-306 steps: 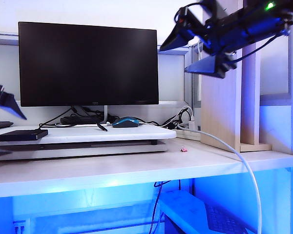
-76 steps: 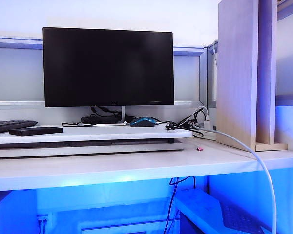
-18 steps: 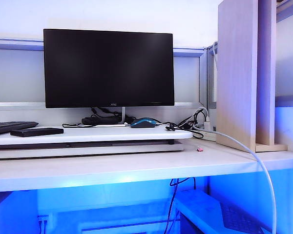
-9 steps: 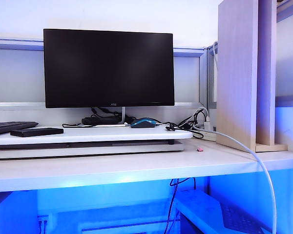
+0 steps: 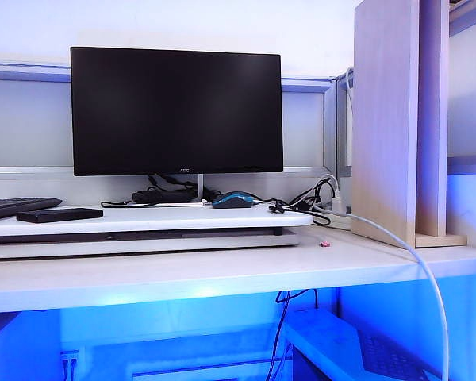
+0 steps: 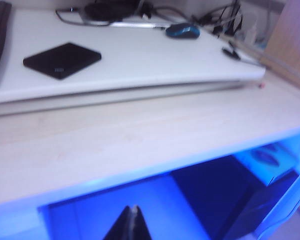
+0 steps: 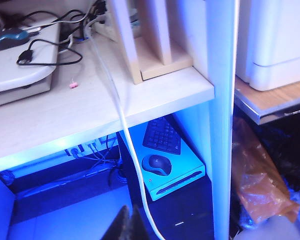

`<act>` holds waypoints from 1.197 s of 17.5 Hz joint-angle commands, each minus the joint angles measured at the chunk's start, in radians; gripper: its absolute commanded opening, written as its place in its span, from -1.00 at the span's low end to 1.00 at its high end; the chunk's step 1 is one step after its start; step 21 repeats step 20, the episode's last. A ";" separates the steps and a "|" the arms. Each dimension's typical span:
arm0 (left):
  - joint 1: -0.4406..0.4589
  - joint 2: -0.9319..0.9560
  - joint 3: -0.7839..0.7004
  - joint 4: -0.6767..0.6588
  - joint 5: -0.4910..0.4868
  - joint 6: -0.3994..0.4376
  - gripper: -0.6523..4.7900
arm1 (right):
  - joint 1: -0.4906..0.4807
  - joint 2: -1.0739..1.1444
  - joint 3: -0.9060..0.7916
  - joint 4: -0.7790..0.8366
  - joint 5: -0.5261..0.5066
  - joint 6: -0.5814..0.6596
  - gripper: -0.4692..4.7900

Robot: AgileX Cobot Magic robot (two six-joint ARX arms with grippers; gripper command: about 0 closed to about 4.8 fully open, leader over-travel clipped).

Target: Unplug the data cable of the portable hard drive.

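Both my grippers gone from over desk since earlier: left gripper, right gripper held higher than desk top, fingers pressed together, empty. Flat matte-black portable hard drive near riser's left end; thin data cable unplugged near right edge.

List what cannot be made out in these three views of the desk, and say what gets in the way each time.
- Exterior view: both hands are out of frame.
- Exterior view: the hard drive is seen edge-on and small, so its port is unreadable.
- Left wrist view: the left hand is cut off by the frame edge; blur hides detail on the drive.
- Right wrist view: the right hand is cut off; the cable runs into a tangle near the mouse, its far end lost.
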 commanded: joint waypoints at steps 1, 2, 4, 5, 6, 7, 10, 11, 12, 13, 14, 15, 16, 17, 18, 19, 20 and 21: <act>0.000 0.000 -0.007 -0.027 -0.097 -0.031 -0.78 | 0.001 0.000 0.000 -0.004 -0.016 0.010 -0.83; 0.000 0.000 -0.007 -0.047 -0.096 -0.042 -0.78 | 0.001 0.000 0.000 -0.003 -0.018 0.010 -0.83; 0.000 0.000 -0.007 -0.088 -0.088 -0.066 -0.78 | 0.001 0.000 0.000 -0.002 -0.019 0.009 -0.83; 0.000 0.000 -0.007 -0.089 -0.088 -0.065 -0.78 | 0.001 0.000 0.000 -0.002 -0.018 0.010 -0.82; 0.000 0.000 -0.007 -0.089 -0.088 -0.065 -0.78 | 0.001 0.000 0.000 -0.002 -0.018 0.010 -0.82; 0.000 0.000 -0.007 -0.089 -0.088 -0.065 -0.78 | 0.000 0.000 0.000 -0.001 0.000 0.009 -0.82; 0.000 0.000 -0.007 -0.089 -0.088 -0.065 -0.78 | 0.000 0.000 0.000 0.000 0.007 0.009 -0.82; 0.000 0.000 -0.007 -0.089 -0.088 -0.065 -0.78 | 0.000 0.000 0.000 0.000 0.007 0.010 -0.82; 0.000 0.000 -0.007 -0.089 -0.088 -0.065 -0.78 | 0.000 0.000 0.000 0.000 0.007 0.009 -0.82; 0.000 0.000 -0.007 -0.089 -0.088 -0.065 -0.78 | 0.000 0.000 0.000 0.000 0.007 0.009 -0.82; 0.000 0.000 -0.007 -0.089 -0.088 -0.065 -0.78 | 0.000 0.000 0.000 0.000 0.007 0.009 -0.82; 0.000 0.000 -0.007 -0.089 -0.088 -0.065 -0.78 | 0.000 0.000 0.000 0.000 0.007 0.009 -0.82; 0.000 0.000 -0.007 -0.089 -0.088 -0.065 -0.78 | 0.000 0.000 0.000 0.000 0.007 0.009 -0.82; 0.000 0.001 -0.007 -0.089 -0.088 -0.066 -0.78 | 0.000 0.000 0.000 0.000 0.007 0.009 -0.82; 0.000 0.000 -0.007 -0.089 -0.088 -0.065 -0.78 | 0.000 0.000 0.000 0.000 0.007 0.009 -0.82; 0.000 0.000 -0.007 -0.089 -0.088 -0.066 -0.78 | 0.000 0.000 0.000 0.000 0.007 0.009 -0.82; 0.000 0.000 -0.007 -0.089 -0.088 -0.065 -0.78 | 0.000 0.000 0.000 0.000 0.007 0.009 -0.82; 0.000 0.000 -0.007 -0.089 -0.088 -0.065 -0.78 | 0.000 0.000 0.000 0.000 0.007 0.009 -0.82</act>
